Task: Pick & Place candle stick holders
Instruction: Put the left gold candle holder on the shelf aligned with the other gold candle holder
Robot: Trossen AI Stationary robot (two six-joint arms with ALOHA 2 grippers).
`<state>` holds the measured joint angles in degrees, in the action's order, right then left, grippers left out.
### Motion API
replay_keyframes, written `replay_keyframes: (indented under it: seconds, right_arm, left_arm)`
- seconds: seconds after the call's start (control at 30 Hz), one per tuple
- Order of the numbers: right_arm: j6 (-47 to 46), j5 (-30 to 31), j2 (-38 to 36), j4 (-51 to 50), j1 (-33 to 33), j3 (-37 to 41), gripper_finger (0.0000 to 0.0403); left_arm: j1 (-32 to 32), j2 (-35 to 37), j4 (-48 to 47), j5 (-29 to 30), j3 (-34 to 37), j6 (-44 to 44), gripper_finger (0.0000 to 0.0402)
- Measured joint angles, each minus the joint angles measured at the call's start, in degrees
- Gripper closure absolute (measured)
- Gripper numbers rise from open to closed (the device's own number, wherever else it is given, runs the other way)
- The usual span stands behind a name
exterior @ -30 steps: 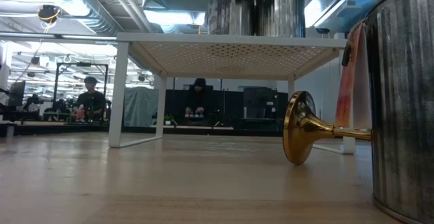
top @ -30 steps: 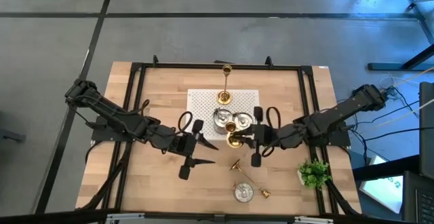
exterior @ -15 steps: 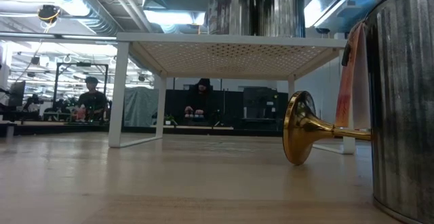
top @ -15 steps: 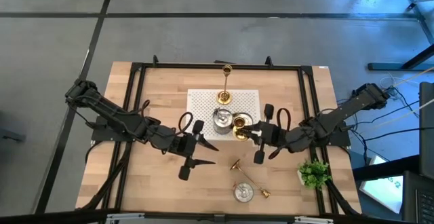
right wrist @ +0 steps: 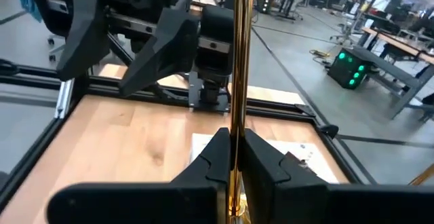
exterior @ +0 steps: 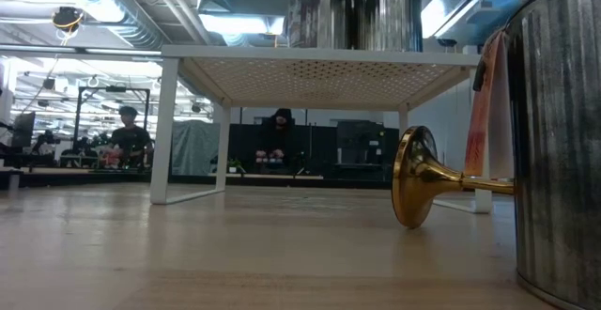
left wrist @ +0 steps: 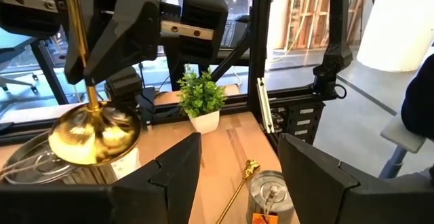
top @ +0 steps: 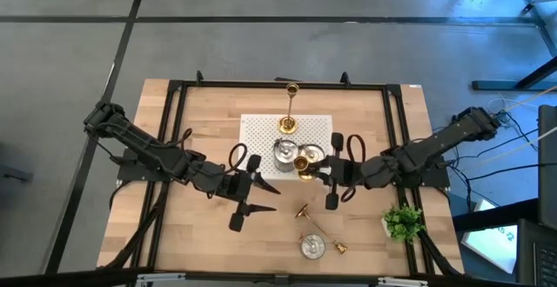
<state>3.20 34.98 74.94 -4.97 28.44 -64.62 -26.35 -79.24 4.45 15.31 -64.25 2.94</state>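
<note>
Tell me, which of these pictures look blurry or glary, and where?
Low view: the silver holder at the right edge sits so near that it is a soft, streaky blur, and ceiling lights glare above the white stand. Right wrist view: the gold candlestick clamped in the right pincer is blurred, the room behind sharper. High view: even light, short shadows.

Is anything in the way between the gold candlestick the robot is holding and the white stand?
Nothing visible blocks it. The right tool grips the gold candlestick upright over the white stand, beside two silver holders already there. Bare stand remains around them.
</note>
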Motion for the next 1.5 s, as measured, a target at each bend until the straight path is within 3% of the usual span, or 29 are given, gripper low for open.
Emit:
replay_keyframes:
  seconds: [0.23,0.57,1.0,1.5]
  right_arm:
    - [4.44,-3.44,-0.68,0.82,-2.40,0.00,0.0382]
    - [6.69,-19.47,-5.54,2.28,-8.12,0.00,0.0382]
    - [5.88,-23.62,-12.36,-1.31,-18.64,0.02,0.0382]
    - [5.72,-29.79,-12.91,-6.65,-30.09,0.00,0.0382]
  left_arm:
    - [-0.59,-1.05,0.02,0.07,0.00,0.83,0.0209]
    - [-1.46,-1.05,1.42,0.13,0.00,1.40,0.0210]
    - [-1.49,-1.05,1.59,0.11,0.00,0.94,0.0208]
    - [-1.61,-1.05,1.57,0.09,0.00,0.85,0.0209]
